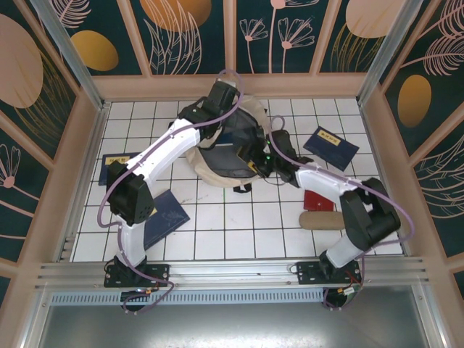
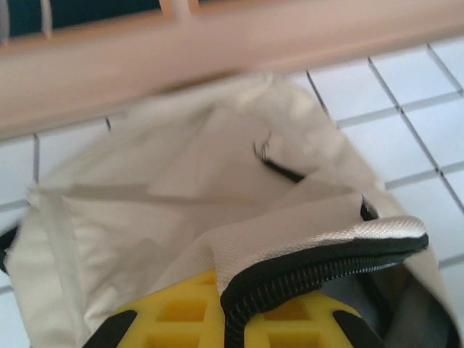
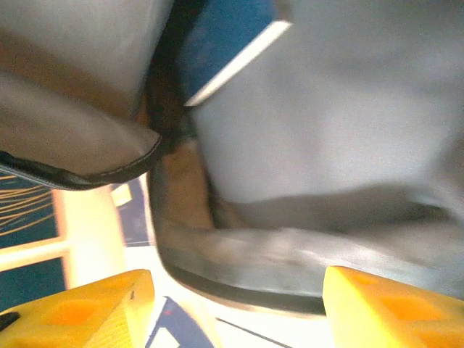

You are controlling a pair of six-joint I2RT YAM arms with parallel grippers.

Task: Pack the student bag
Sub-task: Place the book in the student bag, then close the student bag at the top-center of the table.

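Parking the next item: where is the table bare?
Bare tiles: in front of the student bag, between the near navy book and the tan pouch; also the far left corner. Crowded around the bag and the red item.

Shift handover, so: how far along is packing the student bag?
Done: a blue book seems to lie inside the student bag. In hand: the left tool pinches the bag's zipper rim; the right tool stands open at its mouth. Left: three navy books, a red item and a tan pouch on the table.
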